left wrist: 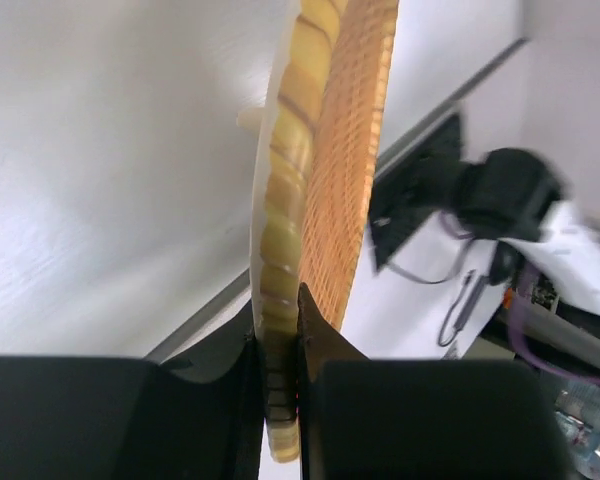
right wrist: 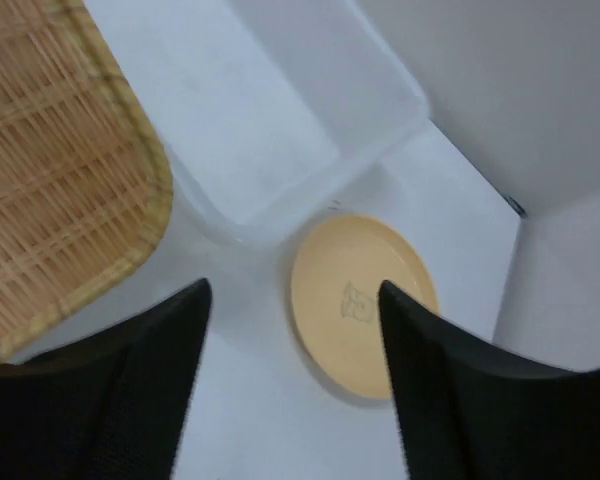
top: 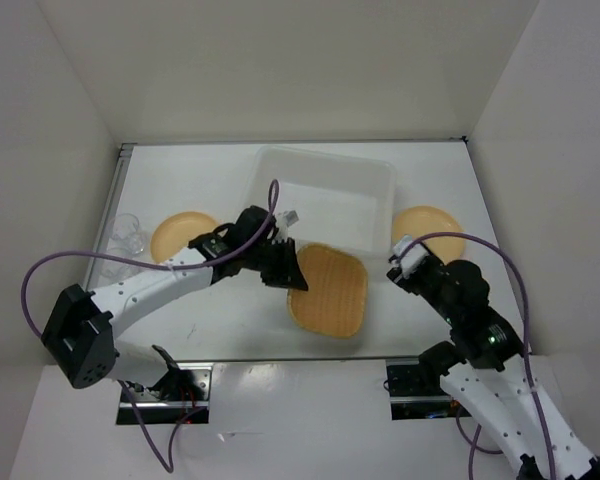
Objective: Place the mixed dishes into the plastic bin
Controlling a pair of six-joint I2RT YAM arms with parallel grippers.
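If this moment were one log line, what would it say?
left gripper: shut on woven tray, by near rim of bin | right gripper: open above plate | second plate, cups: on table

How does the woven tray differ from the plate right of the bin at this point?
The square orange-tan woven tray is ribbed and looks larger; the round pale-orange plate is smooth. The tray's rim is clamped in the jaws of the left gripper; the plate lies flat on the table, ungripped. Neither sits in the translucent white plastic bin yet.
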